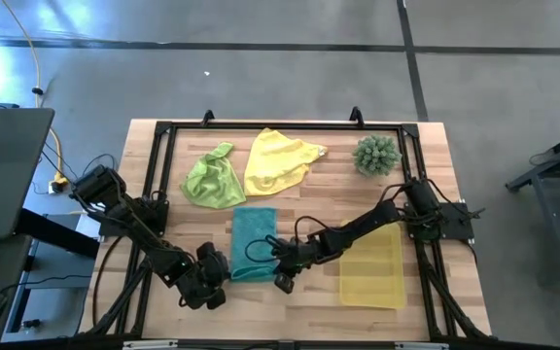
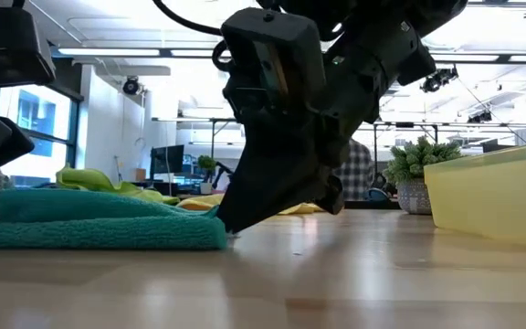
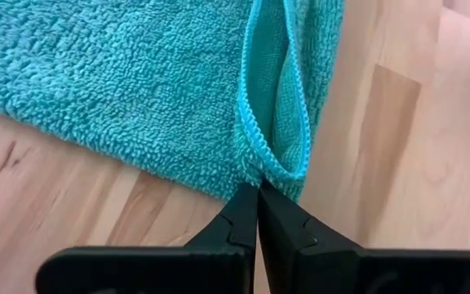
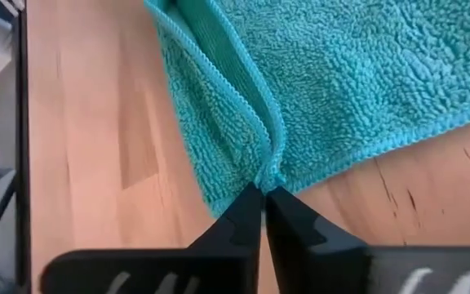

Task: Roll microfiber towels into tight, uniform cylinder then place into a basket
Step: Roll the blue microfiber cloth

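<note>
While pinching the near hem of the teal towel (image 1: 254, 243), both pincers closed: left gripper (image 3: 257, 194) at one corner, right gripper (image 4: 263, 194) at the other, basket-side. Long axis running away toward yellow towel (image 1: 278, 161); basket (image 1: 372, 264) just beside.

Low view: a dark gripper body (image 2: 290, 110) is filling the centre, cutting off at 12 o'clock and hiding the room behind it; which arm, cannot tell from here. Teal towel (image 2: 99, 224) is running off at 9 o'clock. Basket (image 2: 496, 196) is being cropped at 3 o'clock. A person in a checked shirt (image 2: 363, 174) is showing only partly behind the gripper. Wrist views: teal towel (image 3: 121, 82) is extending past 12 o'clock.
</note>
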Controlling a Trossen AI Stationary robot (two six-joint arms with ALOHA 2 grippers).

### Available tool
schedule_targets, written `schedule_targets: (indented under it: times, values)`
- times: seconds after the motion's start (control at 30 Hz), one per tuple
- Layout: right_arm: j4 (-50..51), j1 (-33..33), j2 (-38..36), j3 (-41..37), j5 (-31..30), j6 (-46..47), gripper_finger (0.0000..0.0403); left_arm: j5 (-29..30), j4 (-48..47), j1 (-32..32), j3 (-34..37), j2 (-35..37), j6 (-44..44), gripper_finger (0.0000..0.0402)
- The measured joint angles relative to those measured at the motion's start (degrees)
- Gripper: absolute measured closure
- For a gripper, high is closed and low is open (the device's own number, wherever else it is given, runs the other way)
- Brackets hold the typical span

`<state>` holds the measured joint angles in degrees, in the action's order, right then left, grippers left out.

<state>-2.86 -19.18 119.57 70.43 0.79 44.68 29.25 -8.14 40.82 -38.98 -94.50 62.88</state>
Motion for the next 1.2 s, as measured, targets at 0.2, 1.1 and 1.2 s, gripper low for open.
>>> schedule_targets:
  times: [0.2,1.1,1.2]
  values:
    - [0.9,0.1,-0.5,0.0,1.4,-3.6,0.0331,-0.4,0.0,0.0,0.0,0.0,0.0,0.0401]
    - [-8.8,-4.0,1.4,0.0,-12.6,-19.2,0.0309,-1.9,0.3,-0.8,0.0,0.0,-0.1,0.0401]
    - [-8.6,-4.0,2.4,0.0,-13.0,-19.2,0.0309,-2.0,0.3,-0.8,0.0,0.0,-0.7,0.0401]
